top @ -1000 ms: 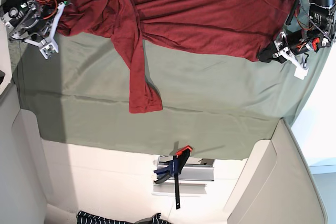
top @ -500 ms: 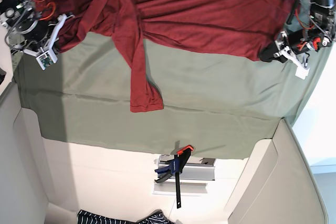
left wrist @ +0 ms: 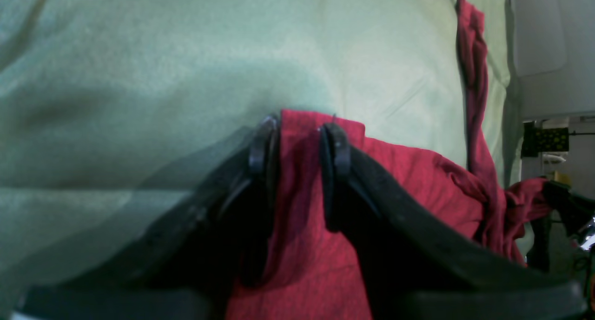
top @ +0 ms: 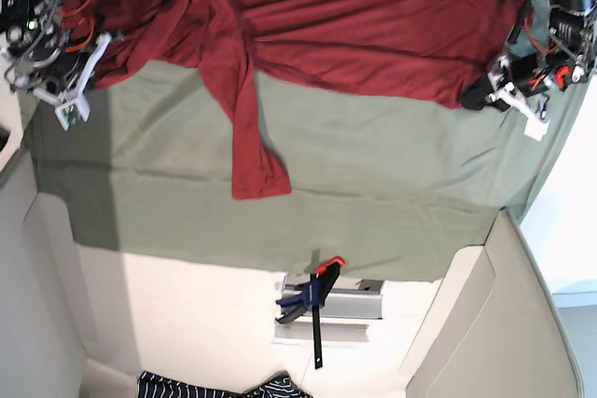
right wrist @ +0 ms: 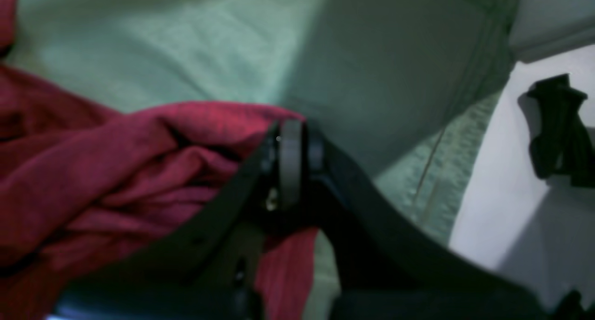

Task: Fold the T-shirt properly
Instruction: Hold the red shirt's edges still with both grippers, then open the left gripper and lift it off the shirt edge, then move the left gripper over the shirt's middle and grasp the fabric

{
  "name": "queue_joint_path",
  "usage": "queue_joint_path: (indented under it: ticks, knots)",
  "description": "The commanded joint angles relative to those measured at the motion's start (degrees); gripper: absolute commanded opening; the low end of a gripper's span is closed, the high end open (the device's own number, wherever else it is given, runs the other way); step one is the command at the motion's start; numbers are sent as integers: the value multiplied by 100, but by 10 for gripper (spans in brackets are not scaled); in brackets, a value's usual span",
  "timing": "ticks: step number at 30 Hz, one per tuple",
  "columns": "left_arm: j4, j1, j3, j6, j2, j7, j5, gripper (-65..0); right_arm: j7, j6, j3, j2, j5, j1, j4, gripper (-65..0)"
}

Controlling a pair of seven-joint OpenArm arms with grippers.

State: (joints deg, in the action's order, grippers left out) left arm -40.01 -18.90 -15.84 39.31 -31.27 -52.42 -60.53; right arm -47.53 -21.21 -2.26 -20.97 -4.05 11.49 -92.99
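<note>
The dark red T-shirt (top: 373, 16) lies spread along the far side of the green cloth-covered table (top: 373, 202), and one sleeve (top: 247, 137) trails toward the middle. At the right in the base view, my left gripper (top: 478, 95) is on the shirt's corner. In the left wrist view, that gripper (left wrist: 299, 141) has red fabric (left wrist: 418, 180) between its narrow-set jaws. My right gripper (top: 93, 61) is at the shirt's left end. In the right wrist view, it (right wrist: 290, 134) is shut on a bunched edge of the shirt (right wrist: 93, 171).
A blue and orange clamp (top: 312, 297) sits on a metal bracket at the table's near edge. Striped fabric (top: 215, 387) lies at the bottom of the view. Beige padded walls (top: 504, 323) flank the near corners. The green cover hangs over the table's right edge (top: 550, 146).
My right gripper has shifted slightly left and down in the base view. It has drawn the shirt's left end with it. The left gripper has stayed at its corner.
</note>
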Motion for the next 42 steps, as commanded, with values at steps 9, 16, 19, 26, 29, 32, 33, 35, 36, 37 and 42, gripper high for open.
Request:
queue_joint_path:
  ticks: [9, 16, 19, 26, 29, 32, 33, 35, 36, 37, 42]
  knots:
    - [-87, -129, -26, 69, -116, 293, -546, -463, -407, 46, -35, -79, 94, -378, -385, -650]
    - [-87, -474, -24, 69, -111, 264, -658, -462, -302, 52, -35, -76, 192, -503, -164, -487]
    - [-87, -927, 92, 69, -111, 90, -654, -420, -83, 50, -35, -76, 192, -501, -42, -361]
    - [-87, -2146, 1633, 69, 254, 55, -247, -354, 68, 50, -35, -76, 39, -501, -15, -361]
    - [-87, -2527, 2199, 69, 704, 306, 428, -354, 83, 50, -35, -74, 39, -501, -15, -361]
    - [-87, -2758, 2651, -61, 1132, 514, 1244, -354, 83, 50, -35, -76, 42, -501, -15, -361]
    - [-87, -2804, 2798, -186, 1255, 551, 1478, -354, 83, 50, -35, -74, 39, -503, -15, -361]
    - [-87, -2870, 3071, -407, 1480, 649, 1878, -354, 83, 50, -35, -76, 39, -501, -15, -361]
    - [-87, -2887, 3191, -503, 1585, 693, 2050, -354, 85, 50, -35, -74, 39, -501, -15, -361]
    - [-87, -2896, 3303, -605, 1694, 743, 2214, -354, 85, 50, -35, -74, 39, -501, -15, -361]
    - [-87, -2907, 3829, -1143, 2267, 999, 3259, -354, 85, 50, -35, -74, 39, -501, -15, -361]
